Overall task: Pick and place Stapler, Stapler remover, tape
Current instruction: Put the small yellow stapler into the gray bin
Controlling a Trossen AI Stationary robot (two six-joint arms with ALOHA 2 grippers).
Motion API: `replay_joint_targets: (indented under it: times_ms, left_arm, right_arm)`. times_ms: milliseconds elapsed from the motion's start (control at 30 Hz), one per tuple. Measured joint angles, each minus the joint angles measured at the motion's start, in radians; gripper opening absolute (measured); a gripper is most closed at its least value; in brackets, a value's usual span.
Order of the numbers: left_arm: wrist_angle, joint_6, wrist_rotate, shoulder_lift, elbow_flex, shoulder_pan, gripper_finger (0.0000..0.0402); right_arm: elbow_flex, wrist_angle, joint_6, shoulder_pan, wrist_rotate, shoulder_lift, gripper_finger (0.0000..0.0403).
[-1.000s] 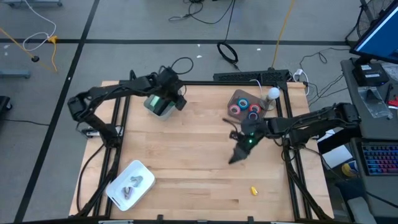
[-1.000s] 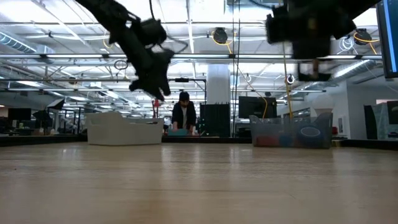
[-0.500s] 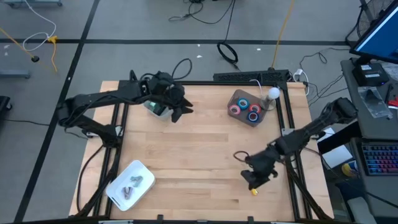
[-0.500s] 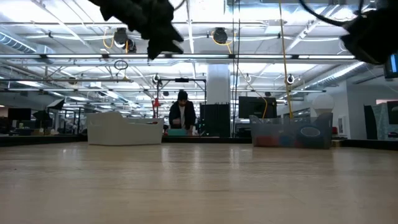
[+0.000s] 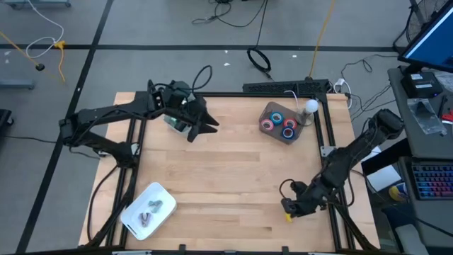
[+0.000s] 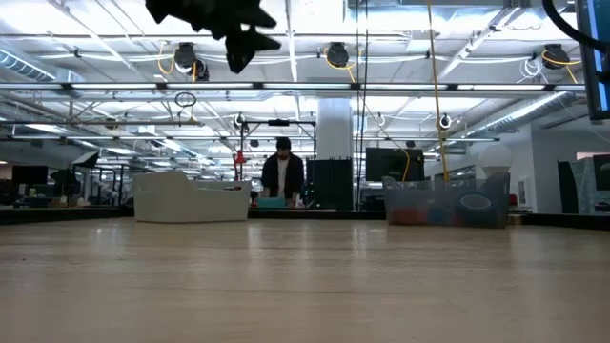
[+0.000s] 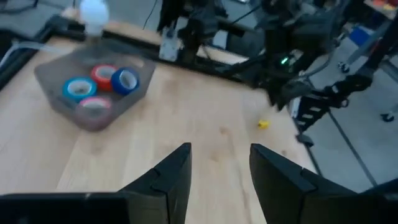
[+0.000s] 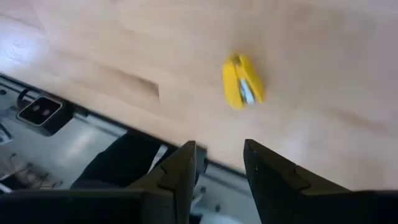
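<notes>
A small yellow stapler point(image 5: 289, 217) lies flat near the table's near right corner; the right wrist view shows the stapler point(image 8: 242, 90) just ahead of my fingers. My right gripper point(image 5: 291, 206) hovers open right beside it, touching nothing. The red and blue tape rolls point(image 5: 281, 122) sit in a grey bin at the far right, and the left wrist view shows the rolls point(image 7: 99, 90) too. My left gripper point(image 5: 204, 125) is open and empty, raised beside a clear bin point(image 5: 174, 122) at the far left.
A white tray point(image 5: 134, 219) near the near left corner holds two small grey objects point(image 5: 150, 210). A white ball point(image 5: 311, 107) stands beside the tape bin. Dark frame rails run along the left and right table edges. Bare wood lies across the middle.
My right gripper has swung from the table's middle, near the tape bin, toward the near right corner and come down beside the yellow stapler. My left gripper has risen from over the clear bin and shifted a little toward the right.
</notes>
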Motion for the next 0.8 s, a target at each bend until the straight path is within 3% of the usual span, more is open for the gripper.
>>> replay_joint_targets:
  times_ms: [100,367,800]
  left_arm:
    - [-0.011,0.001,0.003,-0.028,0.000,-0.007,0.0163]
    - [0.008,-0.008,-0.041,-0.145,-0.044,-0.002,0.0163]
    - [0.041,-0.106,-0.079,-0.272,-0.174,-0.005,0.0163]
  right_arm:
    - [0.000,0.003,-0.049,0.015,0.051,0.042,0.0130]
    - [0.000,0.024,-0.116,0.030,0.060,0.151,0.0130]
    - [0.000,0.033,-0.144,0.027,0.099,0.171,0.0130]
